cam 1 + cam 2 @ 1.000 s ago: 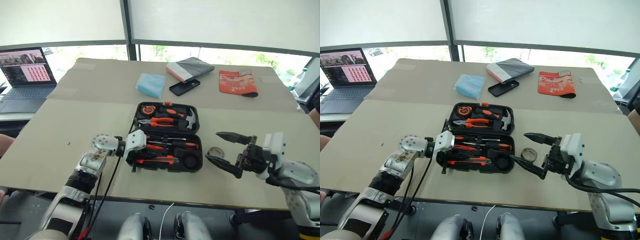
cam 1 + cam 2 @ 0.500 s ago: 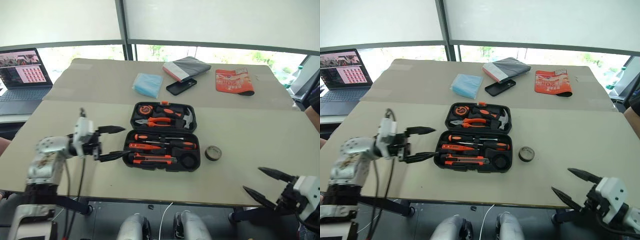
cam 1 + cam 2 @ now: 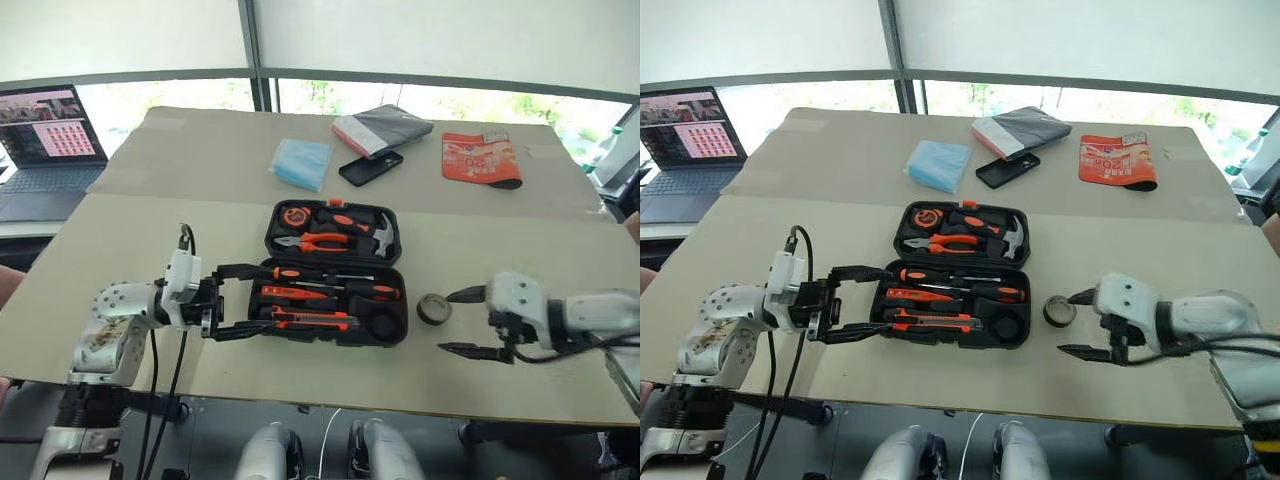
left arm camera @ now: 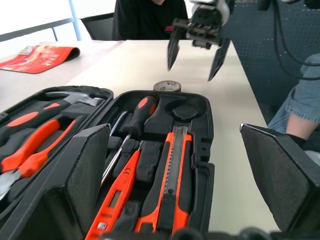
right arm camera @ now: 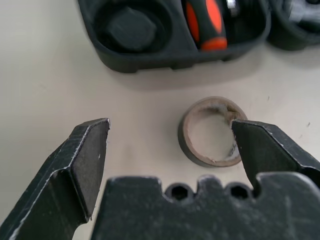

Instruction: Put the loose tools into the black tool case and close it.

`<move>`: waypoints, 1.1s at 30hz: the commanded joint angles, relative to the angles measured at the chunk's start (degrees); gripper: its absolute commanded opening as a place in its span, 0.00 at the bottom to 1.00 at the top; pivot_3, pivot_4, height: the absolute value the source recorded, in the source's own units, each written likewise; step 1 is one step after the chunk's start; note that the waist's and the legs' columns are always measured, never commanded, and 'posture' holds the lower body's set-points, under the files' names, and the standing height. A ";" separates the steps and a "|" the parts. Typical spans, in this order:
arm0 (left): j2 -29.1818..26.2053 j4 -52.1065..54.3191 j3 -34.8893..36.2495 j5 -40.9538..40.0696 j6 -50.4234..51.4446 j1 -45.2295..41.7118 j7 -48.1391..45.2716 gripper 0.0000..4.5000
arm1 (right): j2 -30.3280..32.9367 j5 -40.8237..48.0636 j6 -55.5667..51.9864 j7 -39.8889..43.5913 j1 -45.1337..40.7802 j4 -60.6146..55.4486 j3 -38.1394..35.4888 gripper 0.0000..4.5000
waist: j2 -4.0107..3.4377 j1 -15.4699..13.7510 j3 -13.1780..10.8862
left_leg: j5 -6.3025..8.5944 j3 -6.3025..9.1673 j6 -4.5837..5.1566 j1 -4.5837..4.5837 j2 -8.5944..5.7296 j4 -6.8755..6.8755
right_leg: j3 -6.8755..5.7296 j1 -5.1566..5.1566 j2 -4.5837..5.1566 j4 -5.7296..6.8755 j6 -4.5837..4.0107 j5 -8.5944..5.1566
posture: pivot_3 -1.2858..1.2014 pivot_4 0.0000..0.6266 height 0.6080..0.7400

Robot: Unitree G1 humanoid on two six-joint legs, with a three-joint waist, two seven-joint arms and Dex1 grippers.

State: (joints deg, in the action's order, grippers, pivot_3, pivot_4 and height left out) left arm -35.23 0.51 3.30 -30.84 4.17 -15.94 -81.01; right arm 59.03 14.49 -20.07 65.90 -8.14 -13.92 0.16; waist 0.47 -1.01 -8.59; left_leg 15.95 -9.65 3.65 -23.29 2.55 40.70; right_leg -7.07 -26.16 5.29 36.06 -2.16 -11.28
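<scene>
Case (image 3: 335,272) lies open flat on the desk (image 3: 140,250), near the middle of its front edge. Front half holds 2 orange-black screwdrivers (image 3: 330,291), a thin orange screwdriver (image 3: 295,293) and the knife (image 3: 310,321). Tape roll (image 3: 434,308) lies loose on the desk just beside the case's right end. Left gripper (image 3: 235,300) released, empty, at the case's left end. Right gripper (image 3: 462,321) released, empty, just beside the roll.

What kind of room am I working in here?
Likely an office or lab workspace: a big table beside windows with roller blinds, and an open laptop on a side desk.
</scene>
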 commanded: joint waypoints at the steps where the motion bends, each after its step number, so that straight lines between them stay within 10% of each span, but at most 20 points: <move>1: 0.10 1.70 -0.89 0.31 0.01 -0.39 0.71 0.99 | -1.47 -4.32 -3.61 -0.17 -7.09 2.97 6.51 1.00 | 0.03 0.30 -0.02 | 0.00 -0.05 0.00 0.04 0.00 0.06 | 0.01 0.04 -0.07 0.01 0.05 -0.02 | 0.52 0.24 1.00; 16: 1.02 1.85 -2.30 0.63 -1.12 0.10 2.16 1.00 | -1.65 -5.54 -0.31 4.16 -11.80 6.56 8.30 0.01 | 0.04 0.33 -0.03 | 0.01 -0.04 0.05 0.05 -0.03 0.11 | 0.03 0.02 0.02 0.09 0.47 -0.13 | 0.52 0.24 1.00; 23: 0.79 1.35 -2.14 0.90 -1.70 0.67 1.66 1.00 | -1.86 7.21 -7.35 14.13 -16.88 -0.32 6.66 0.01 | 0.05 0.50 -0.03 | 0.01 -0.04 0.04 0.07 -0.02 0.11 | 0.03 0.02 0.01 0.10 0.45 -0.12 | 0.52 0.24 1.00; 33: -0.96 2.67 -0.51 0.78 -1.70 4.17 1.35 1.00 | -8.89 4.84 -18.62 5.25 -21.00 -4.48 15.60 0.01 | 0.07 0.25 -0.05 | -0.03 0.00 -0.02 0.02 0.06 0.15 | -0.02 -0.01 0.20 0.10 0.30 -0.03 | 0.52 0.24 1.00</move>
State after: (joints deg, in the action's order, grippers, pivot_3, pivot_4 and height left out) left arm -35.23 1.51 1.17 -29.45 3.56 -11.98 -79.44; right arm 50.18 20.82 -37.40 72.47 -27.97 -18.47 15.37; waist 0.54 -0.76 -8.64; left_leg 15.93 -9.65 3.65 -23.28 2.61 40.88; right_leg -7.08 -26.16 5.50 36.15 -1.86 -11.31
